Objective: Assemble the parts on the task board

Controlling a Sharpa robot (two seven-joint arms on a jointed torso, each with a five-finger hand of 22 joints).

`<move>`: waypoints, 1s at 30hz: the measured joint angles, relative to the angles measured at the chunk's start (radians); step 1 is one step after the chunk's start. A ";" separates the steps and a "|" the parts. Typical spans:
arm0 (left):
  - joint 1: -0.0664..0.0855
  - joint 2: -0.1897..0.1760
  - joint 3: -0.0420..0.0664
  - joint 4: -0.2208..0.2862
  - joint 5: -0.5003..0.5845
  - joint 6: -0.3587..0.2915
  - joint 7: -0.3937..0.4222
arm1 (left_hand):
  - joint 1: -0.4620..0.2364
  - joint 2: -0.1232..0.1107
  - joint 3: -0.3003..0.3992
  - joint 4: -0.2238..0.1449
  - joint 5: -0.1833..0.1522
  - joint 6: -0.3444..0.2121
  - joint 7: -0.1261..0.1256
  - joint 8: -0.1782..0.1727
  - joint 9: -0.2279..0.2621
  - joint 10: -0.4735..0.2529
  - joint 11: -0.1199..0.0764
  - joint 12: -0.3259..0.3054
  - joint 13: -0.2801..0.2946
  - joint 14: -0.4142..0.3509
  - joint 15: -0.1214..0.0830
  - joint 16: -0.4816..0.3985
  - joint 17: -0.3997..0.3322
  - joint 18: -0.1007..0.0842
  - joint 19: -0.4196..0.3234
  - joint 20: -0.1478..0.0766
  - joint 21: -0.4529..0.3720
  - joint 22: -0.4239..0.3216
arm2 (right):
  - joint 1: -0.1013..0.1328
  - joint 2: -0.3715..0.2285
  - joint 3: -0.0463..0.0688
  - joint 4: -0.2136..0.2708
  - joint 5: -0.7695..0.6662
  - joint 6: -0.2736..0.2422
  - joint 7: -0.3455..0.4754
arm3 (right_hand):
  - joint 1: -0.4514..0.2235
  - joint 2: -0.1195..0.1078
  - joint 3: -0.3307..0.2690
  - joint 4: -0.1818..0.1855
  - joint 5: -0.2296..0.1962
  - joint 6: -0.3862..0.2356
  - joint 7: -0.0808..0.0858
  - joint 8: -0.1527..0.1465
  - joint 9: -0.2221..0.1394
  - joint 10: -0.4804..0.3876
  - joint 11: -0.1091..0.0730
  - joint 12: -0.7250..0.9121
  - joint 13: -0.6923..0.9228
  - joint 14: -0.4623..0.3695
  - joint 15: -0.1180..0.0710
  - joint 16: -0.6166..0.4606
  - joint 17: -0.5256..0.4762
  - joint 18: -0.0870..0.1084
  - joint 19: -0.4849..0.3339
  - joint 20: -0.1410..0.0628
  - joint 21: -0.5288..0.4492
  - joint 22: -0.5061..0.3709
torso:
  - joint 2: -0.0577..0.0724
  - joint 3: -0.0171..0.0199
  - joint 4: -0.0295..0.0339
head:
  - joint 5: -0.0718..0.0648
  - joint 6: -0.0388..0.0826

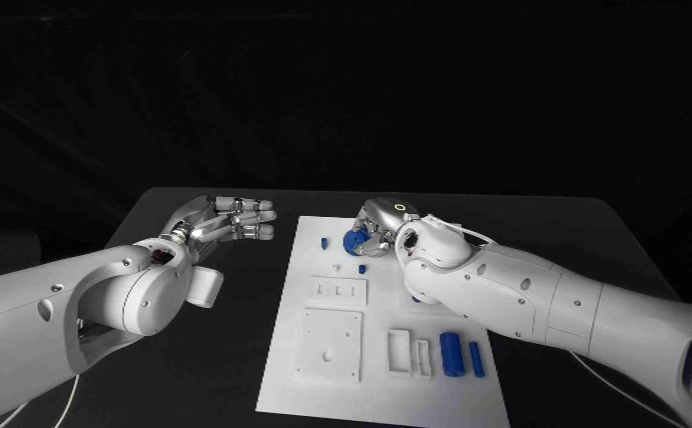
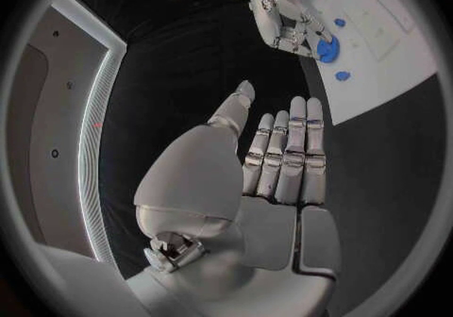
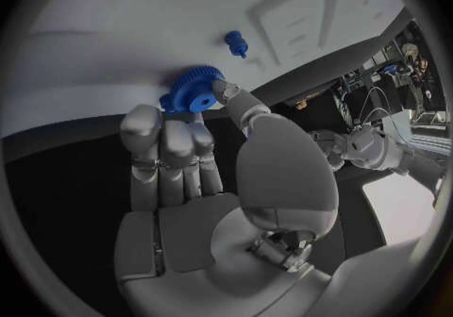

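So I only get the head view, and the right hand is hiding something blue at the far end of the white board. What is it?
Observer: The right wrist view shows a blue toothed gear, pinched between the thumb and fingers of the right hand.
Operator: And is the left hand carrying anything? I only see it from the side.
Observer: No. In the left wrist view the left hand holds nothing, and its palm is bare and flat.
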 measured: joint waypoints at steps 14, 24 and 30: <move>0.000 0.000 0.000 0.000 0.000 0.000 0.000 | 0.000 0.000 0.000 0.000 0.000 0.000 0.000 0.000 0.000 0.000 0.000 0.000 0.000 0.000 0.000 0.000 0.000 0.000 0.000 0.000 0.000 -0.001 | 0.001 0.005 -0.007 -0.013 0.006 0.010 0.004 | -0.012 0.022 -0.137 0.068 -0.094 -0.113 0.025 0.010 -0.006 -0.018 0.013 -0.019 -0.023 -0.003 0.003 -0.013 -0.010 0.000 0.004 0.004 -0.025 0.000 | 0.000 -0.0002 -0.0014 | 0.001 0.001; 0.000 0.000 0.000 -0.002 0.000 -0.001 0.000 | 0.000 0.000 -0.003 0.008 -0.004 -0.004 0.004 0.000 0.000 0.000 0.000 0.000 0.000 -0.003 0.003 0.000 0.000 0.000 0.000 0.000 0.000 -0.003 | 0.002 0.004 -0.009 -0.016 0.035 0.011 0.012 | -0.140 0.003 -0.123 0.173 -0.017 -0.143 0.030 0.008 -0.008 -0.022 0.018 -0.025 -0.038 -0.004 0.003 -0.013 -0.010 0.000 0.000 0.007 -0.031 0.000 | 0.000 -0.0007 -0.0016 | 0.001 0.000; 0.000 -0.001 0.000 -0.003 0.000 -0.002 0.000 | 0.000 0.000 -0.003 0.008 -0.004 -0.004 0.004 0.000 0.000 0.000 0.000 0.000 0.000 -0.003 0.004 0.000 0.000 0.000 0.000 0.000 0.000 -0.003 | 0.001 -0.010 -0.010 -0.006 0.051 0.010 0.016 | -0.134 -0.002 -0.135 0.171 -0.002 -0.146 0.030 0.008 -0.008 -0.023 0.020 -0.025 -0.038 -0.004 0.003 -0.013 -0.010 0.000 0.000 0.007 -0.031 0.000 | 0.000 -0.0002 -0.0025 | -0.003 0.000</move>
